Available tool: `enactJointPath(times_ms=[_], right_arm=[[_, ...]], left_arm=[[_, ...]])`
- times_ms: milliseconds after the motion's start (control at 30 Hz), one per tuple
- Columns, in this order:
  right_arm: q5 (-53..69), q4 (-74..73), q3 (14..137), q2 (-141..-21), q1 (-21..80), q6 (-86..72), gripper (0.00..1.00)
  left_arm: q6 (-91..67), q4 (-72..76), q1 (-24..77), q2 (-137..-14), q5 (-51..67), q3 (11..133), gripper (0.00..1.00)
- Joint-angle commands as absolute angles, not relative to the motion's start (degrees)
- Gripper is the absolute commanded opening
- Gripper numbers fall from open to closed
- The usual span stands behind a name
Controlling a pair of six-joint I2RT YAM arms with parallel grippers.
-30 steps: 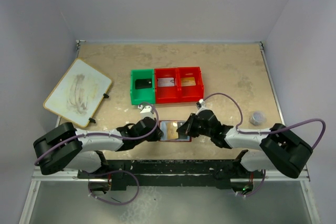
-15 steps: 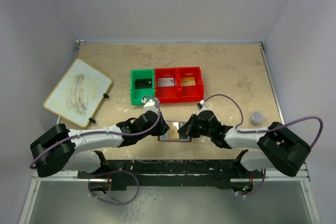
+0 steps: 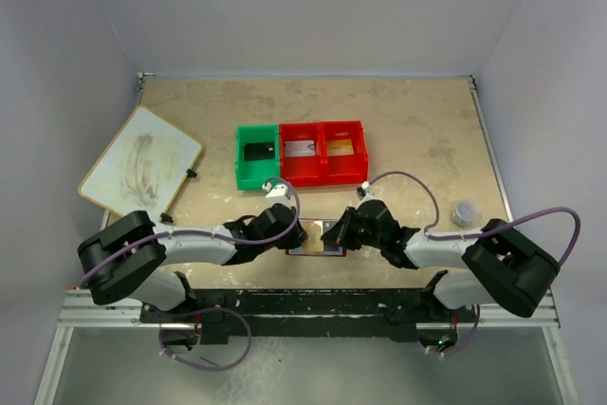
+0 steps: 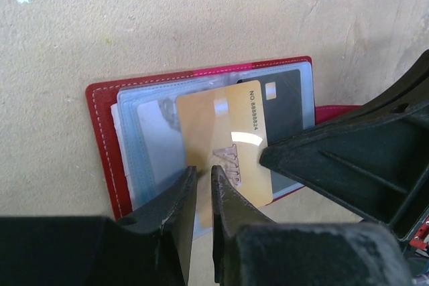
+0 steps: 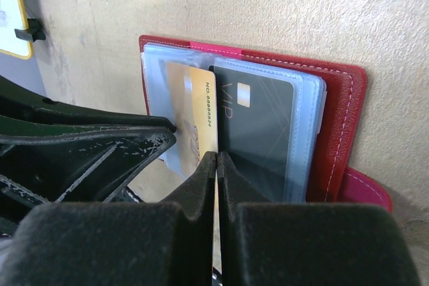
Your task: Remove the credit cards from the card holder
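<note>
The card holder (image 3: pixel 321 246) lies open on the table between my two grippers, its red cover (image 4: pixel 100 145) and clear sleeves facing up. A gold card (image 4: pixel 224 132) sticks partway out of a sleeve at a slant. Beside it a black card (image 4: pixel 285 108) sits inside its sleeve. My left gripper (image 4: pixel 200 169) hovers over the gold card's near end, jaws a slim gap apart, holding nothing I can see. My right gripper (image 5: pixel 217 155) is shut, tips down where the gold card (image 5: pixel 201 115) meets the black card (image 5: pixel 258 132).
A green-and-red bin (image 3: pixel 302 177) stands behind the holder, with a black card (image 3: pixel 257 152), a silver one (image 3: pixel 301 149) and a gold one (image 3: pixel 342 148) in its compartments. A white board (image 3: pixel 140 166) lies at the left. A small grey round object (image 3: pixel 465 212) sits at the right.
My left gripper has moved right from beside the holder to over its left half, and its jaws have parted slightly. The right gripper has stayed shut in place.
</note>
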State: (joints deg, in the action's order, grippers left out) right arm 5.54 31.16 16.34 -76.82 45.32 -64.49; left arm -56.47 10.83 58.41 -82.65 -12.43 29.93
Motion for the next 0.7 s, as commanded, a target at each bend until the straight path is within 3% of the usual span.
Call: enactJointPath(times_ms=[0,400,533,667], right_arm=[[5.94,32.94,16.18,-76.97,45.18,-65.01,0.00],[8.19,42.66,15.64,-81.65,45.18,-67.46,0.26],[10.27,47.37,15.50,-84.93,45.18,-66.98,0.26],[10.97,47.57,16.27,-86.21,45.18,-66.45,0.18]], left_arm=[[-56.85,10.10,58.79,-81.17,-13.02,26.90,0.11],[-56.78,8.92,58.80,-80.68,-12.28,25.57,0.02],[-56.95,8.88,58.80,-80.69,-12.22,25.22,0.01],[-57.29,9.05,58.79,-80.60,-12.22,24.80,0.00]])
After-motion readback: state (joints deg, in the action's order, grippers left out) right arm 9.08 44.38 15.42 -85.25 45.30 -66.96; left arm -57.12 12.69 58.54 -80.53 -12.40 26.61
